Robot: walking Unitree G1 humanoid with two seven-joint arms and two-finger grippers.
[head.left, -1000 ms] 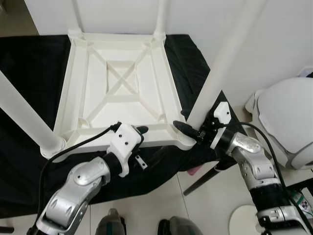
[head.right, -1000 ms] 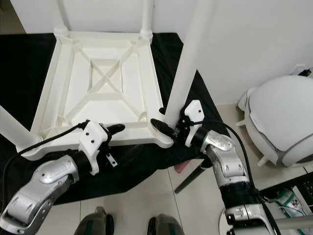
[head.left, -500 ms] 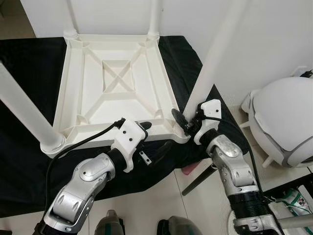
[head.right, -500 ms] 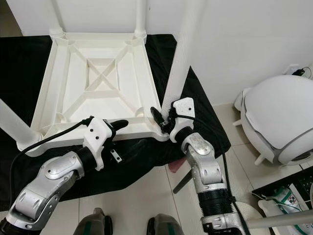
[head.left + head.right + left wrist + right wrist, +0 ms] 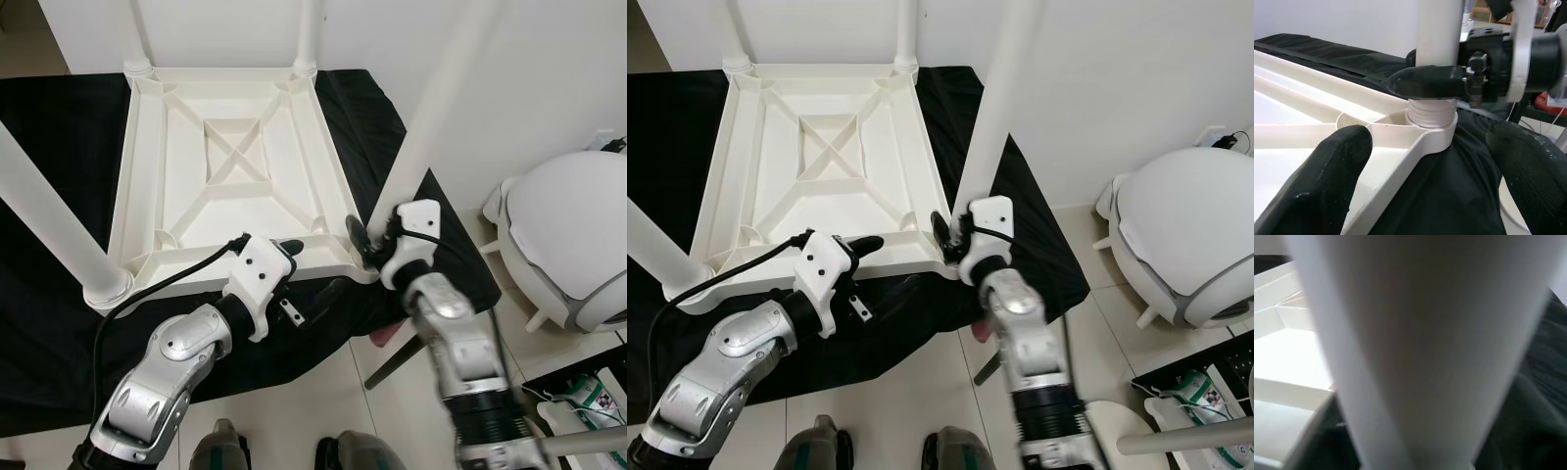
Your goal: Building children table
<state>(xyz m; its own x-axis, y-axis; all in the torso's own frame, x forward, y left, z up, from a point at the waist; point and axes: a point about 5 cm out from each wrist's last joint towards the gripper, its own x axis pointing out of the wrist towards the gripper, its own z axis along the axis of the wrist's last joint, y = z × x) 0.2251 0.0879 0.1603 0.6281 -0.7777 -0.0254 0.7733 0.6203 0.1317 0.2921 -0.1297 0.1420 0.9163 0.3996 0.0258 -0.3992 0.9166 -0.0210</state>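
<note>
So the white tabletop is lying upside down on a black cloth, taking up the upper-left half of the head views, ribbed underside facing up. All four corners have a white leg standing in them, and the one that matters is the near-right leg, which rises from the socket at the lower-right corner of the tabletop, about the middle of the frame.

The key relation: that leg's long axis runs straight up out of the socket, and the right claw is right at its base, one finger on either side, just above the threaded collar. In the left wrist view you can see one of its black fingers lying across the front of the leg, so I'd call it clamped on the leg. The right arm is clearly the nearer one for any twisting that's left.

The left claw sits at the tabletop's near edge, lower middle of the frame, spread wide with nothing between the fingers, one tip over the rim and the other out over the cloth. The leg lies straight ahead of it, off to the right in the head views.

My guess is the leg is being screwed home.
</note>
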